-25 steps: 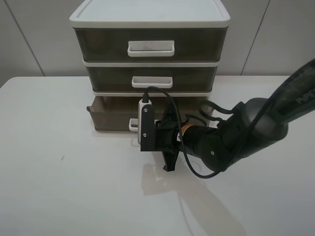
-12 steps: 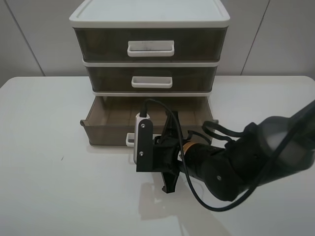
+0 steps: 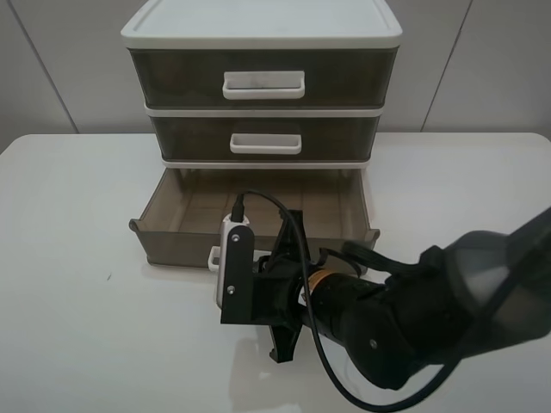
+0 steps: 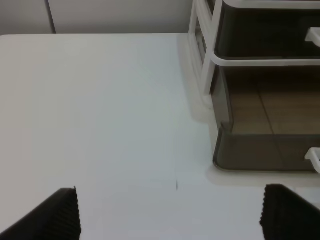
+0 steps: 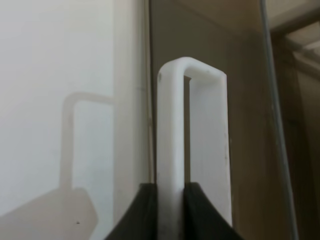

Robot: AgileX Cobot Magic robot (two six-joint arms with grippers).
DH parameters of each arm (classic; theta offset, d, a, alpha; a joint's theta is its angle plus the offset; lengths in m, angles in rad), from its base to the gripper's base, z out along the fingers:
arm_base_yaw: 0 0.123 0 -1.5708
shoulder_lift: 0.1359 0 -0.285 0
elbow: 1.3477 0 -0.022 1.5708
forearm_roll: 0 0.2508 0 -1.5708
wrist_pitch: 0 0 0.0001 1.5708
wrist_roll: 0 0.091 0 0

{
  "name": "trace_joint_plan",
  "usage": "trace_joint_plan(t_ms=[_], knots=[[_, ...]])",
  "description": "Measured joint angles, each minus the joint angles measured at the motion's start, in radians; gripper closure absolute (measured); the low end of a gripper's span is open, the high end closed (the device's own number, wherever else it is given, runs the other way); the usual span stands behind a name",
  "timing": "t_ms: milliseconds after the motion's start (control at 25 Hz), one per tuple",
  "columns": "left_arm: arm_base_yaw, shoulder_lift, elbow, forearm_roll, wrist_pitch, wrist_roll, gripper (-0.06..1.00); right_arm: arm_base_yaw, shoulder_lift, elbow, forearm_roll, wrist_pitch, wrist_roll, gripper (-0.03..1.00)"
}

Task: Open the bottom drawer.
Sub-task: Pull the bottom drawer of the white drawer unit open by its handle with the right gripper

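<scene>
The bottom drawer (image 3: 172, 234), shallow smoky brown plastic, stands pulled well out of the white-framed cabinet (image 3: 258, 34). Its inside looks empty. One end of its thin white loop handle (image 3: 215, 255) shows beside my right arm's wrist camera mount, which hides the gripper in the high view. In the right wrist view my right gripper (image 5: 170, 194) is shut on the white handle (image 5: 171, 130) against the drawer front (image 5: 250, 125). My left gripper (image 4: 170, 215) is open and empty above the table, to the left of the drawer (image 4: 260, 150).
The mid-height drawer (image 3: 265, 138) and the tall top drawer (image 3: 263, 77) are shut above the open one. The cabinet stands at the back of a white table (image 3: 77, 301) against a pale wall. My right arm (image 3: 413, 318) lies across the table's front right.
The bottom drawer has slid steadily out toward the table's front. My right gripper, still shut on the handle, has moved forward and slightly left with it.
</scene>
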Motion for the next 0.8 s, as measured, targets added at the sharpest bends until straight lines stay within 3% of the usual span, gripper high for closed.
trace_joint_plan(t_ms=[520,600,800], knots=[[0.000,0.000,0.000,0.000,0.000,0.000,0.20,0.005,0.000,0.047,-0.009,-0.041,-0.033,0.85],[0.000,0.000,0.000,0.000,0.000,0.000,0.20,0.006,0.000,0.047,-0.013,-0.036,-0.040,0.79],[0.000,0.000,0.000,0.000,0.000,0.000,0.20,0.014,0.000,0.050,-0.025,-0.032,-0.045,0.50]])
